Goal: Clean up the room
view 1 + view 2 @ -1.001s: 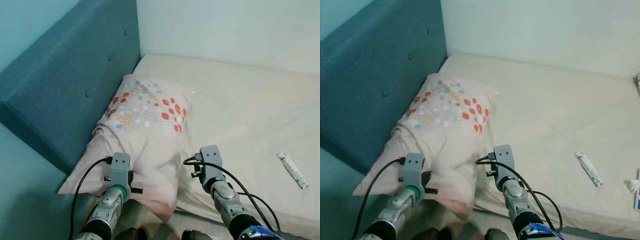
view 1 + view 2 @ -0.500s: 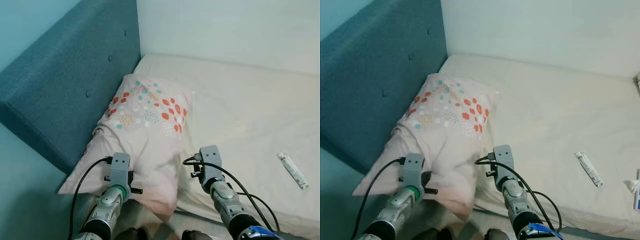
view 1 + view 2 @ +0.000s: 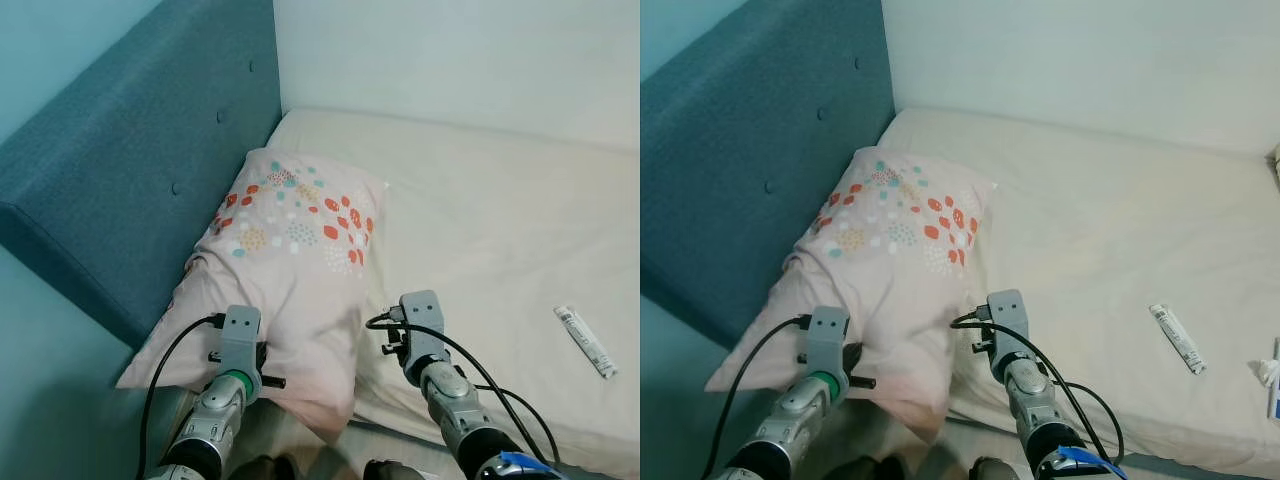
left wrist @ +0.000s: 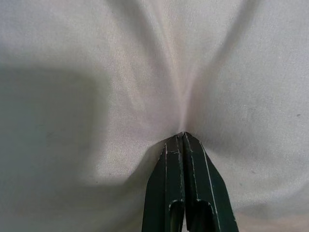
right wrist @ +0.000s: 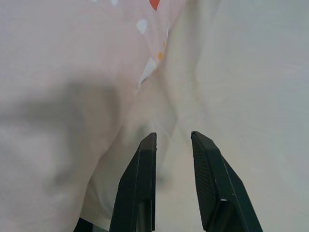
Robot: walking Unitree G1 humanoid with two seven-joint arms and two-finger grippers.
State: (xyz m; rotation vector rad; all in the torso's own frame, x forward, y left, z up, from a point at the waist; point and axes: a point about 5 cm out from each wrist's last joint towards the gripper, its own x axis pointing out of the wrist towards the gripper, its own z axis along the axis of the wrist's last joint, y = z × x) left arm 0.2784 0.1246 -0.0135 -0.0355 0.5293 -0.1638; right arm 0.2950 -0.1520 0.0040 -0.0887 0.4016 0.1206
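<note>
Left gripper (image 4: 183,137) is pinching the pillow (image 3: 290,250); I'm holding the parted right gripper (image 5: 172,137) by its edge.

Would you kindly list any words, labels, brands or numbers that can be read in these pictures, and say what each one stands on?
No text can be read.
The small white tube on the mattress carries dark print, too small and blurred to read.
The pillow bears only coloured dots, no lettering.
An item at the right edge is cut off, with nothing legible.
</note>
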